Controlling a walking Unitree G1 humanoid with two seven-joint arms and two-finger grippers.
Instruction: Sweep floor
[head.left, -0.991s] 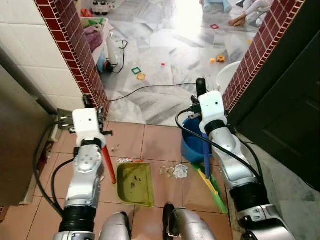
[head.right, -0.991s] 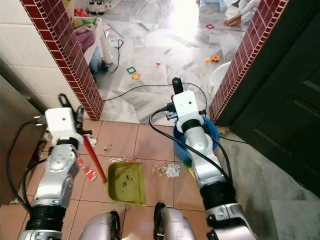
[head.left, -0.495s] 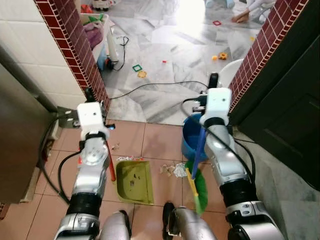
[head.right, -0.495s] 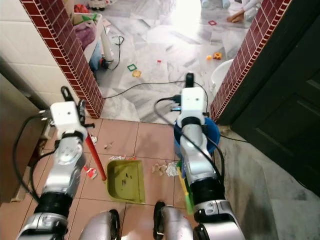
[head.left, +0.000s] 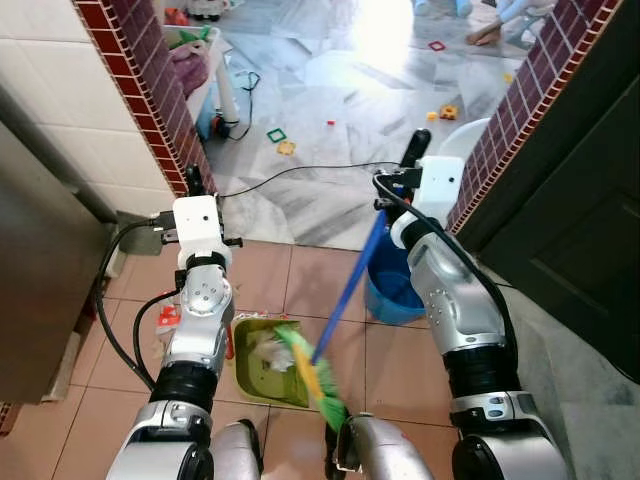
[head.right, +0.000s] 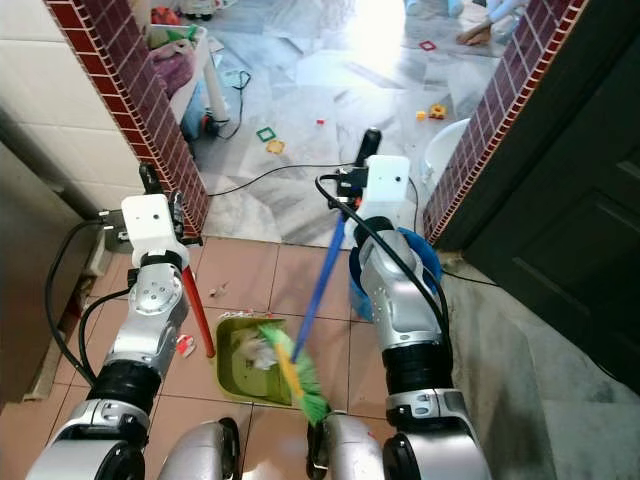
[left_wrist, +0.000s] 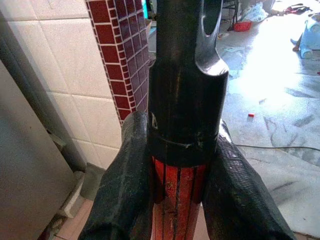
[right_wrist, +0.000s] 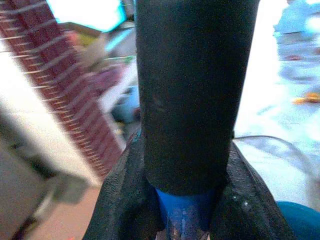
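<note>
Nearest to the robot, at about 6 o'clock in the left eye view, the green and yellow broom head (head.left: 318, 385) lay on the terracotta floor tiles (head.left: 400, 375), with its bristles across the front lip of the yellow-green dustpan (head.left: 268, 352). A pale lump of crumpled litter (head.left: 266, 346) sat inside the pan, so most of the rubbish seemed to be already collected. The blue broom handle (head.left: 350, 285) rose from the head toward 1 o'clock, up to the right claw (head.left: 400, 190). In the right wrist view the two black fingers (right_wrist: 117, 200) pressed on both sides of the blue shaft, so this claw was closed around the handle.

At about 11 o'clock from the pan, the left claw (head.right: 183, 262) held the red dustpan handle (head.right: 197, 315), which stood nearly upright. The left wrist view showed its fingers (left_wrist: 125, 200) tight on the red shaft under the black cap.

Beyond the pan, a blue bucket (head.left: 388, 285) stood at 1 o'clock against the red brick doorpost (head.left: 510, 110). Farther, a black cable (head.left: 300, 170) crossed the marble floor (head.left: 340, 110), where small toys (head.left: 277, 135) were scattered.

To finish this stroke well, I think the broom should be drawn short and low into the pan, without flicking. The left claw should press the lip flat on the tile, so that dust does not slip under it. A light paper could spring out again if the bristles lift too quickly.
</note>
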